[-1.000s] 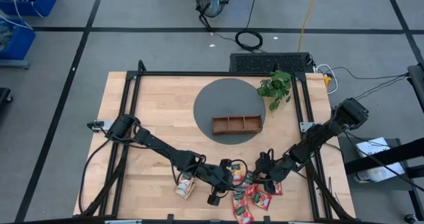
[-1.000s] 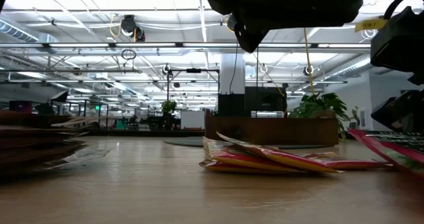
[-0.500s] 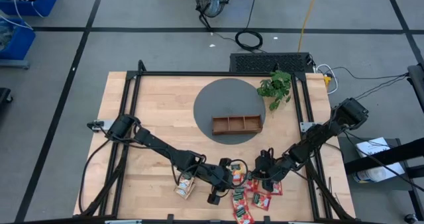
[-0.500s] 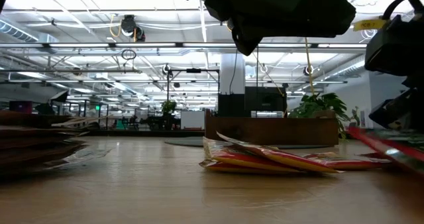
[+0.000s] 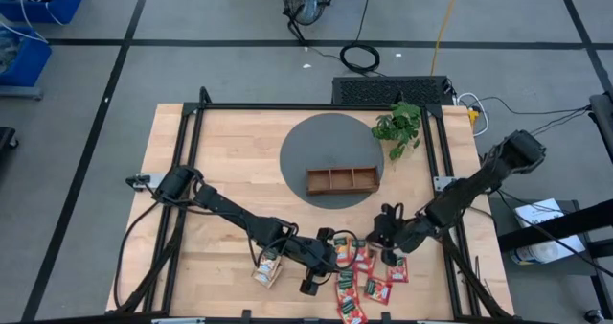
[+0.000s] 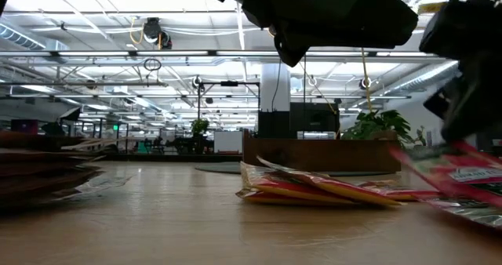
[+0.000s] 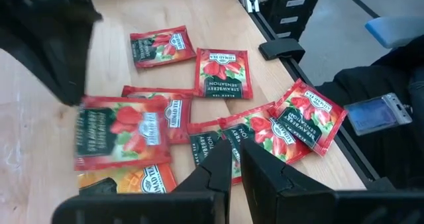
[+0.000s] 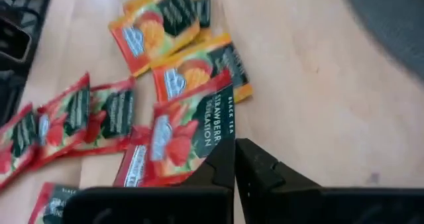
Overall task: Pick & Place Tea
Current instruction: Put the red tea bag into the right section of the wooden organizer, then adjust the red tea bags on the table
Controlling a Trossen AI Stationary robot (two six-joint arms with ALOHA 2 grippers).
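1. On my overhead feed the right gripper (image 5: 384,236) sits low over the near right part of the pale wooden table (image 5: 230,180), beside the scatter of tea sachets (image 5: 369,278).
2. Through the right wrist camera I see its two dark, blocky fingers pressed together, pinching the edge of a red strawberry sachet (image 8: 189,134): flat, square, glossy foil with a dark green band.
3. In the low view that same sachet (image 6: 451,171) hangs clear of the wood, tilted, while a flat pile of others (image 6: 321,188) lies on the tabletop.
4. The left gripper (image 7: 235,163) hangs just over the sachets too; its fingers are nearly together with only a slim gap, and I see nothing clamped between them.
5. Below it, red packets overlap loosely, with an orange one (image 7: 126,179) partly tucked under a red one.
6. The brown wooden tray (image 5: 342,180), three square compartments, rests on a round dark grey mat (image 5: 302,147), well apart from the tea.
7. A leafy green plant (image 5: 397,125) stands at the mat's far right edge.
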